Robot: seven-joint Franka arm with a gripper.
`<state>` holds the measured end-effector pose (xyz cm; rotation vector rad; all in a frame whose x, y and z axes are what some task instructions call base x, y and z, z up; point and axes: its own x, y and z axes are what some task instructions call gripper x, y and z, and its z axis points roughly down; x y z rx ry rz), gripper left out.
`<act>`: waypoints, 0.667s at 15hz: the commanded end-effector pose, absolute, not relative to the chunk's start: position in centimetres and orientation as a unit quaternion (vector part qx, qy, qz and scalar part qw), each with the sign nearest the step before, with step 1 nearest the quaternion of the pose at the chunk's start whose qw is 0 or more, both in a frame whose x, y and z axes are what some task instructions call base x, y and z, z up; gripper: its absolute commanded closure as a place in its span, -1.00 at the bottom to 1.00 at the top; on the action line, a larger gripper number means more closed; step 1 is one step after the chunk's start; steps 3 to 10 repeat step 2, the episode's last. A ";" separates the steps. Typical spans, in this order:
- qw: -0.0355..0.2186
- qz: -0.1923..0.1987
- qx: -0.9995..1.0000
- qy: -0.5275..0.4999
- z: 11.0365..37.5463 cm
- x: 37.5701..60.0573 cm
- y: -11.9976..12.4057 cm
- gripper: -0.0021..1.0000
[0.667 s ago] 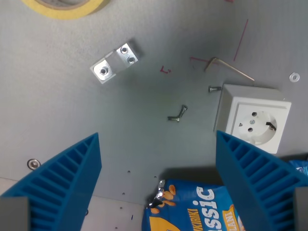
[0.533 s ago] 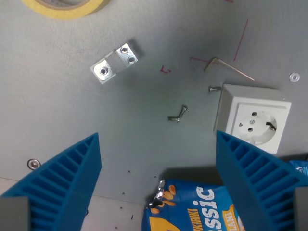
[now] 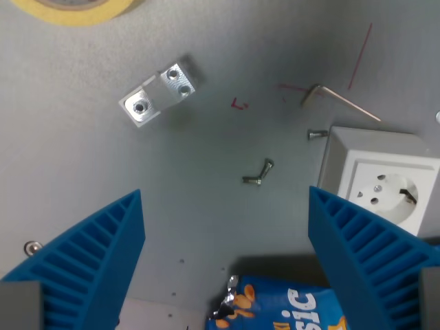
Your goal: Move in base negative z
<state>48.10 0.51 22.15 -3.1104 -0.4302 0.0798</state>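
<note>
My gripper (image 3: 227, 265) is open, its two blue ribbed fingers (image 3: 89, 265) framing the bottom corners of the wrist view with nothing between them. It hangs above a grey table (image 3: 82, 151). Below the gap lie two small screws (image 3: 258, 174) and the top of a blue snack bag (image 3: 282, 306).
A metal angle bracket (image 3: 157, 94) lies at upper left, a yellow tape roll (image 3: 72, 8) at the top edge. A white wall socket (image 3: 385, 185) sits at the wrist view's right, with a hex key (image 3: 340, 98) and a small screw (image 3: 317, 134) above it. A washer (image 3: 31, 247) is at lower left.
The whole scene has spread outward and grown larger, so the camera has come closer to the table. The objects themselves have not moved. The fingers stay open.
</note>
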 end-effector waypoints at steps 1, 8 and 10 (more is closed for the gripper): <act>-0.001 0.005 -0.991 -0.137 21.0 48.0 0.5 -1.00; -0.001 0.005 -0.991 -0.137 20.5 48.1 0.5 -1.00; -0.001 0.005 -0.991 -0.137 20.5 48.1 0.5 -1.00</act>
